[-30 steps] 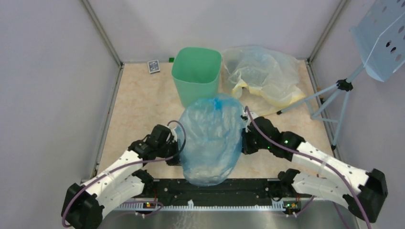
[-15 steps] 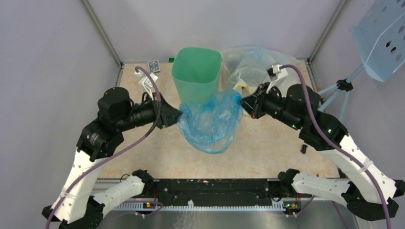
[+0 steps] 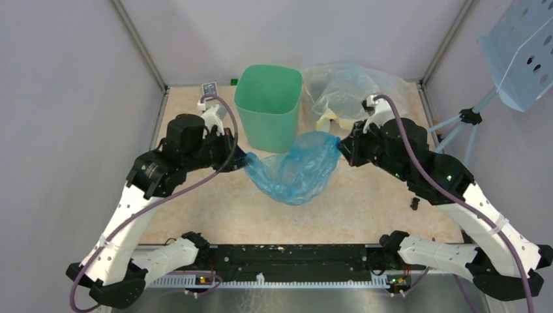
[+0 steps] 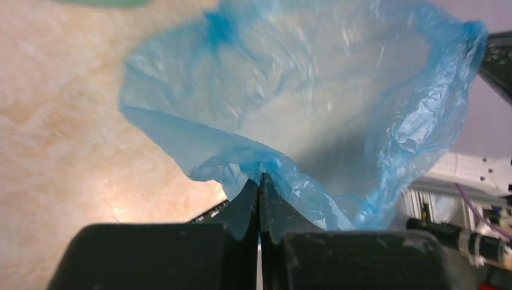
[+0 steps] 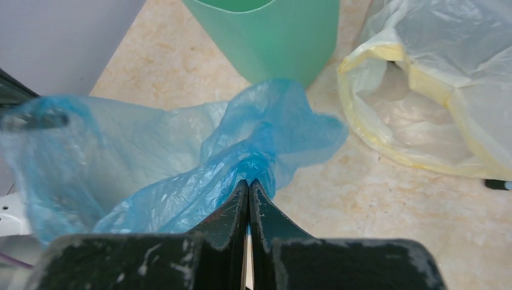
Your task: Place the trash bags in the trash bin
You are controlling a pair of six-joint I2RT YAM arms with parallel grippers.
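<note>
A thin, crinkly blue trash bag (image 3: 293, 171) hangs stretched between my two grippers just in front of the mint-green trash bin (image 3: 269, 104). My left gripper (image 3: 241, 159) is shut on the bag's left edge; in the left wrist view the closed jaws pinch the blue film (image 4: 314, 90) at the gripper tip (image 4: 260, 179). My right gripper (image 3: 340, 147) is shut on the bag's right edge; in the right wrist view it (image 5: 249, 183) pinches bunched blue plastic (image 5: 181, 175), with the bin (image 5: 272, 33) just beyond.
A larger clear yellowish plastic bag (image 3: 355, 101) lies right of the bin, also in the right wrist view (image 5: 435, 78). A small card (image 3: 209, 88) lies at the back left. A tripod (image 3: 456, 127) with a pale-blue perforated panel (image 3: 525, 49) stands at right.
Both arms rose from low near the front edge and carried the bag toward the bin. The bag's mouth is now stretched wider and closer to the bin's front wall.
</note>
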